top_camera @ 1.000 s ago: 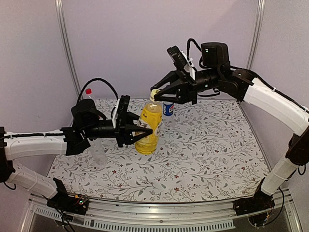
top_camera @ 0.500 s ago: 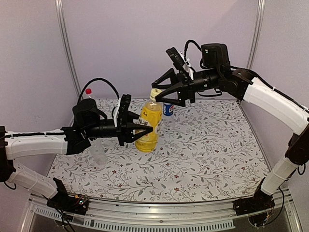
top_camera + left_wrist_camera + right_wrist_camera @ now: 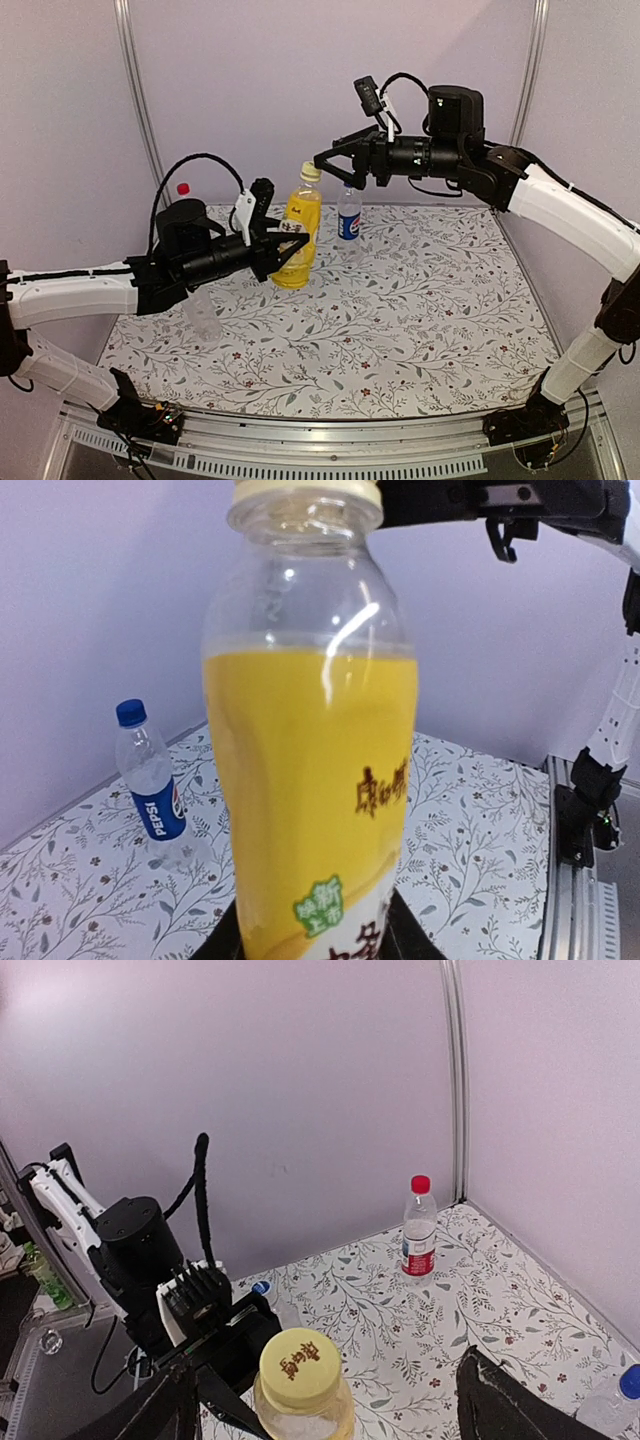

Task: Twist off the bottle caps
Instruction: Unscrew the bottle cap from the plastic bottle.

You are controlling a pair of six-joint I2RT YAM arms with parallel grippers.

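Observation:
My left gripper (image 3: 286, 247) is shut on the lower body of the yellow-liquid bottle (image 3: 297, 235), holding it nearly upright above the table. This bottle (image 3: 310, 780) fills the left wrist view, with the pale yellow cap (image 3: 305, 492) on its neck. My right gripper (image 3: 335, 170) stands open just right of the cap (image 3: 311, 172), not touching it. In the right wrist view the cap (image 3: 298, 1367) lies between the spread fingers (image 3: 495, 1400). The blue-label bottle (image 3: 349, 215) stands behind. The red-white label bottle (image 3: 419, 1228) stands at the far left corner. A plain clear bottle (image 3: 203, 315) stands beneath my left arm.
The floral tablecloth (image 3: 420, 320) covers the table. Purple walls with metal posts (image 3: 135, 90) close in the back and sides. A metal rail (image 3: 330, 450) runs along the near edge.
My right gripper has opened off the yellow bottle's cap and moved toward the back. My left gripper has carried the bottle a little toward the back.

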